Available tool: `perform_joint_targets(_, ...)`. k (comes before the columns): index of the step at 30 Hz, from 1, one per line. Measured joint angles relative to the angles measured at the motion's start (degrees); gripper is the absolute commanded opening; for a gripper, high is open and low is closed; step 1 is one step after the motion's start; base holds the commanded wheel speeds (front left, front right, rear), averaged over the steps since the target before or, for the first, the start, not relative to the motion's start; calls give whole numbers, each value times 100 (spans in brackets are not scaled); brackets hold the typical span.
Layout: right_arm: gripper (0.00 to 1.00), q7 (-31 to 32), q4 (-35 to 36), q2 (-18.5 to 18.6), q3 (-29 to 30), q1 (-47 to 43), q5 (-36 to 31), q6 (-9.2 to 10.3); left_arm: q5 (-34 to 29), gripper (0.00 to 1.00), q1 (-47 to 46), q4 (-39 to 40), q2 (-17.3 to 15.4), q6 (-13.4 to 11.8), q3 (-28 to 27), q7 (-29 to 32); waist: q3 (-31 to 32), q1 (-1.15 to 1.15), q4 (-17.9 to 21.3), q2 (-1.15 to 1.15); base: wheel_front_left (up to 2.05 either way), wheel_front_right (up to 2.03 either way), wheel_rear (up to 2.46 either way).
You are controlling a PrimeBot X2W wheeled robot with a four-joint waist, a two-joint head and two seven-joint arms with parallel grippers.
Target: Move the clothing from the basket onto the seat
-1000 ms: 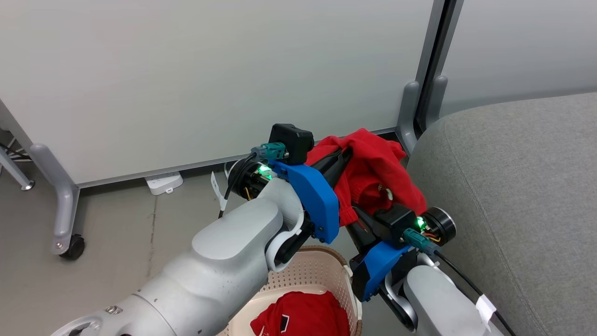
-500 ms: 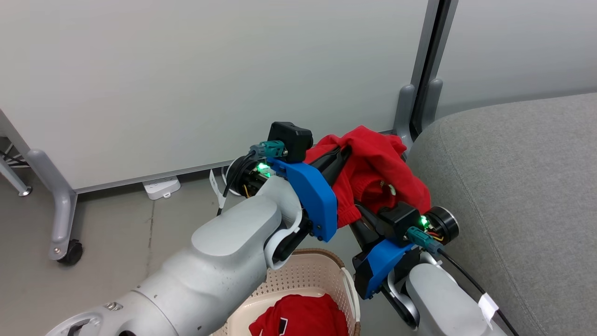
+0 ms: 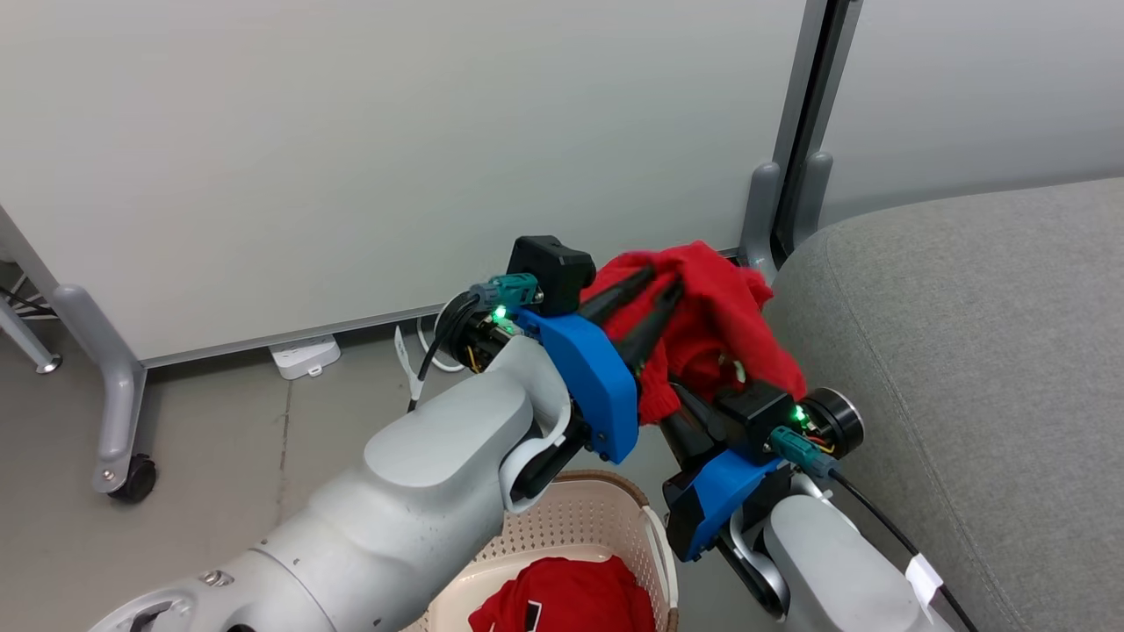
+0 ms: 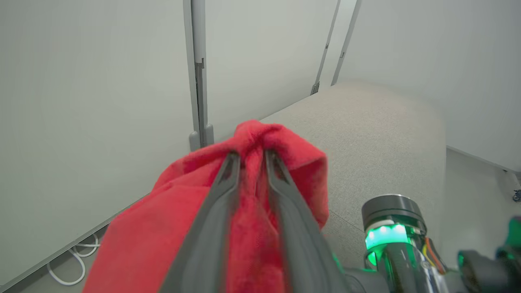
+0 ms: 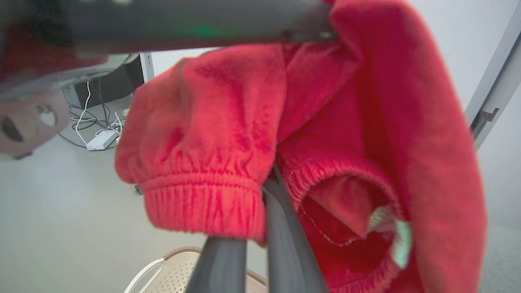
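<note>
Clamping the red garment (image 3: 720, 307), the right gripper (image 5: 260, 211) is holding it just left of the sofa (image 3: 966, 351) corner.

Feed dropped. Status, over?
Right pincer shut on red garment; left pincer straddles it, grip unclear. Garment aloft beside sofa, clear of basket. Nothing blocking.

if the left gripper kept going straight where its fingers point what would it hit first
Past the red garment it is letting go of, the left gripper points at the rounded end of the grey sofa, so likely that; the wall panel beside it is close, depth unclear.
</note>
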State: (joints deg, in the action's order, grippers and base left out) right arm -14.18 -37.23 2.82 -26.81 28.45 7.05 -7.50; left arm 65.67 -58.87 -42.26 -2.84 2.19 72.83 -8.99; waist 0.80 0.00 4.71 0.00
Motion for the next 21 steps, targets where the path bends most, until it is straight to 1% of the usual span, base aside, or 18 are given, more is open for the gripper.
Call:
perform_joint_targets(4, 0, -22, 77, 0, 1, -5, 11, 0, -145, 100, 146, -16, -32, 113, -5, -392, 28, 0, 26, 0, 0, 0, 0)
perform_joint_targets(5, 0, -29, 82, 1, 23, -10, 1, 0, -201, 100, 229, 3, -75, 149, -24, -477, 29, 0, 28, 0, 0, 0, 0)
perform_joint_targets(8, 0, -49, 91, 0, 113, -40, -71, 0, -394, 100, 493, 174, -297, 148, -268, -582, 25, 0, 24, 0, 0, 0, 0)
perform_joint_targets(11, 0, -59, 102, 0, 237, -66, -153, 0, -746, 100, 966, 704, -547, -14, -1013, -601, 10, 0, 4, 0, 0, 0, 0)
perform_joint_targets(15, 0, -69, 142, 3, 379, -133, -208, 0, -1563, 100, 1936, 1526, -843, -183, -1844, -600, -13, 0, -44, 0, 0, 0, 0)
perform_joint_targets(17, 0, -69, 158, 2, 437, -155, -245, 0, -1995, 100, 2377, 1925, -948, -194, -2199, -601, -24, 0, -73, 0, 0, 0, 0)
perform_joint_targets(21, 0, -71, 165, 2, 502, -190, -289, 0, -2698, 100, 3313, 2526, -1034, -100, -2867, -605, -34, 0, -121, 0, 0, 0, 0)
